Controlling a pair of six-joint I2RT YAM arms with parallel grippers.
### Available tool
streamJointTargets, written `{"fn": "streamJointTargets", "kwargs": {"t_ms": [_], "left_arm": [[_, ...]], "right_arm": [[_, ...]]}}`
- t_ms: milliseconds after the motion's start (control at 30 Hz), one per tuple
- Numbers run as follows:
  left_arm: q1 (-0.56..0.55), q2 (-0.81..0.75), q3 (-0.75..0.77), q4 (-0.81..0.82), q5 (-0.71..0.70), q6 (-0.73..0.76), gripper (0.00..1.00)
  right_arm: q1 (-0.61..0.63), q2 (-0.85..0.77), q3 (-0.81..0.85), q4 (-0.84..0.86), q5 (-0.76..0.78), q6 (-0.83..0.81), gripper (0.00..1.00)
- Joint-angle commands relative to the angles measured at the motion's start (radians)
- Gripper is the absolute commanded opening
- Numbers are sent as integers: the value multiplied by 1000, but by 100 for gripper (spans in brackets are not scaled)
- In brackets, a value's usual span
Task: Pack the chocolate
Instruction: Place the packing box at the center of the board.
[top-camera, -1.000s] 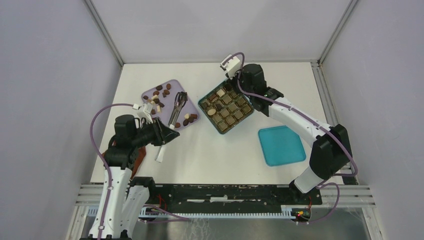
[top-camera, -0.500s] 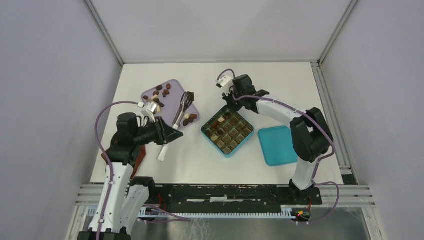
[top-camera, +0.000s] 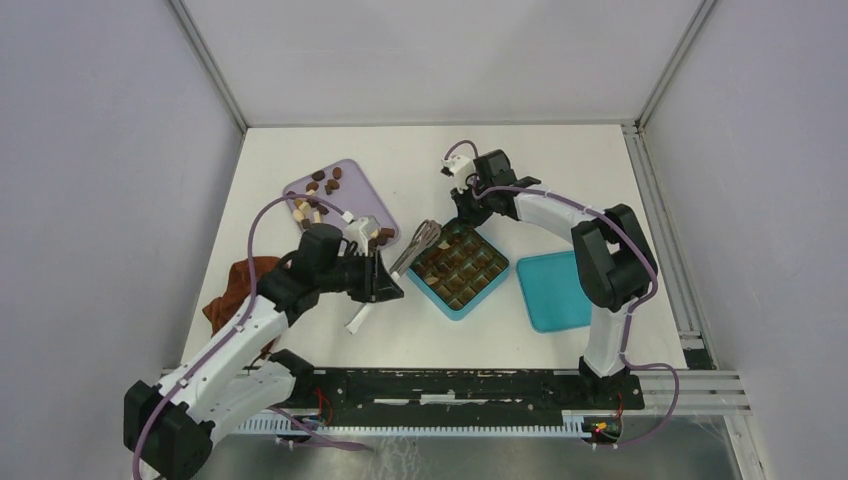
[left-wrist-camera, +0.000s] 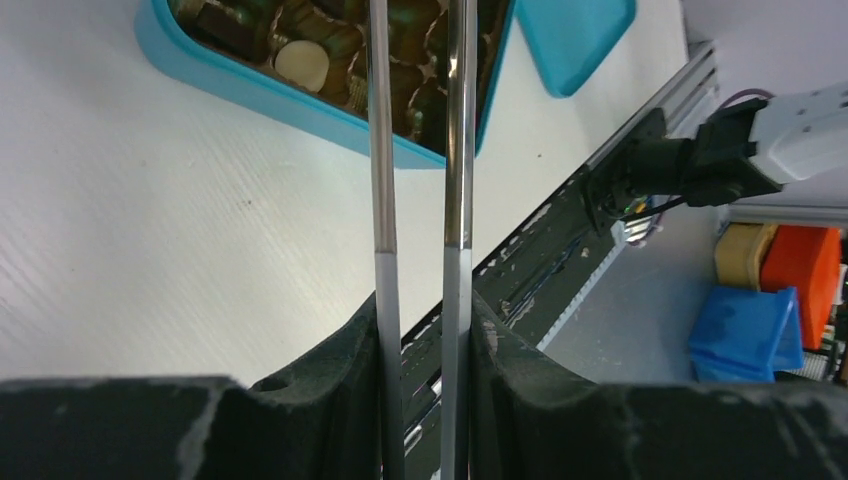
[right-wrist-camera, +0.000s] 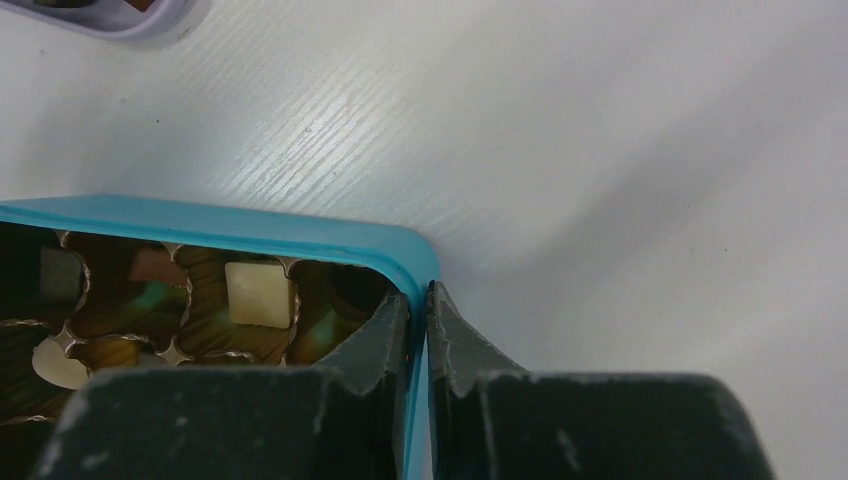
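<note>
The left gripper (top-camera: 384, 283) is closed tight on the tongs (left-wrist-camera: 458, 150), just left of the box (top-camera: 462, 313). The tong tips reach over the box's left edge. The right gripper (right-wrist-camera: 418, 310) pinches the box's wall at its far corner, one finger inside and one outside. Some chocolate (right-wrist-camera: 257, 293) sits in the box. More lies on the tray (top-camera: 362, 198), left of the box.

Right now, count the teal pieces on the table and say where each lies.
2. The gridded box sits in the middle, its rim clamped by the right pincer; the flat lid lies just right of it. None looks hidden.
</note>
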Motion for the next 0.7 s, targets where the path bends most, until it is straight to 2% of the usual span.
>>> {"fn": "streamJointTargets", "kwargs": {"t_ms": [0,167,433,667], "left_arm": [[-120,82,81,15,-169,-35,2],[-217,175,141,-38,-270,-37,2],[-266,307,224,-66,-311,-22,2],[-299,393,293,-108,-333,-1,2]], "right_arm": [[-28,2,53,38,-72,36,13],[-41,-9,51,37,-100,35,24],[-52,-23,47,33,-121,30,41],[-86,-48,39,34,-142,29,43]]}}
